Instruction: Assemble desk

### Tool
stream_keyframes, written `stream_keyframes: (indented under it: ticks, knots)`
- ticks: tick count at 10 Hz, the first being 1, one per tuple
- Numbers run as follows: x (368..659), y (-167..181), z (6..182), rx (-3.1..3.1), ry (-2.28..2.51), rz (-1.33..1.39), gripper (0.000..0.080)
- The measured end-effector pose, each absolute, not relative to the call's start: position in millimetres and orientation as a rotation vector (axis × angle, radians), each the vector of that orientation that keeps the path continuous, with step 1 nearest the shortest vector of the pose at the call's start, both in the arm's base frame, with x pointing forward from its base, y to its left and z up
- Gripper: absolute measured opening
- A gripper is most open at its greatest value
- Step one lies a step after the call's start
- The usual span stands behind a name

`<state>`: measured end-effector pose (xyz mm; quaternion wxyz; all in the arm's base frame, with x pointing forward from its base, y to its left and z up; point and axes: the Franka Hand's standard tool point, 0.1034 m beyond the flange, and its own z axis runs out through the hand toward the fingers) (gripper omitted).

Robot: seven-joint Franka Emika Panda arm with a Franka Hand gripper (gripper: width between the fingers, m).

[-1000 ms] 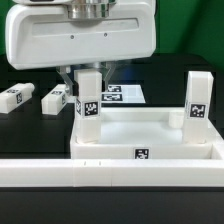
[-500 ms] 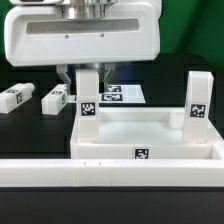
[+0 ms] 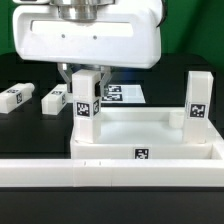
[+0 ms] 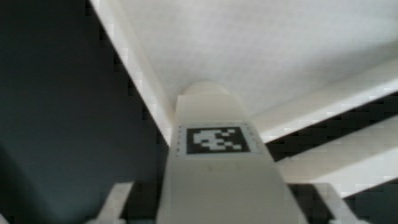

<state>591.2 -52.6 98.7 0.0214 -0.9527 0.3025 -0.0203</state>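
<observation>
My gripper (image 3: 87, 72) is shut on a white square leg (image 3: 86, 105) with a black-and-white tag, held upright over the tabletop's (image 3: 110, 152) front corner on the exterior view's left. I cannot tell how deep its foot sits there. A second leg (image 3: 197, 100) stands upright at the front corner on the exterior view's right. In the wrist view the held leg (image 4: 217, 150) fills the space between both fingers (image 4: 118, 202) of the gripper (image 4: 217, 208), with the white tabletop (image 4: 302, 50) beyond it.
Two loose legs (image 3: 17, 96) (image 3: 55, 100) lie on the black table at the exterior view's left. The marker board (image 3: 125, 95) lies behind the tabletop. A long white low wall (image 3: 110, 172) runs across the front.
The gripper has twisted a lot with the leg in it, so the leg's tag now faces slightly toward the exterior view's left. Nothing else moved.
</observation>
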Motion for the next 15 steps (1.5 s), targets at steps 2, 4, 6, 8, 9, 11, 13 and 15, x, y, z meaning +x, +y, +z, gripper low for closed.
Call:
stream_keyframes:
  ticks: [2,4,6,8,9,11,13,15]
  knots:
    - [591.4,-50.6,98.8,-2.854,1.192,-0.053,0.0291]
    - [591.5,-50.6,98.8,-2.775,1.343,-0.048,0.0291]
    - [591.5,-50.1,98.7,-2.792,1.307,-0.049,0.0291]
    - [592.6,-52.6,100.0,-2.860,1.154,-0.059,0.0585]
    - [592.8,-53.5,100.2,-2.925,0.986,-0.065,0.0585]
    - [592.7,-53.0,100.0,-2.992,0.772,-0.071,0.0646]
    - [592.7,-53.1,99.9,-3.039,0.577,-0.076,0.0646]
    - [592.6,-53.4,99.8,-3.087,0.298,-0.082,0.0649]
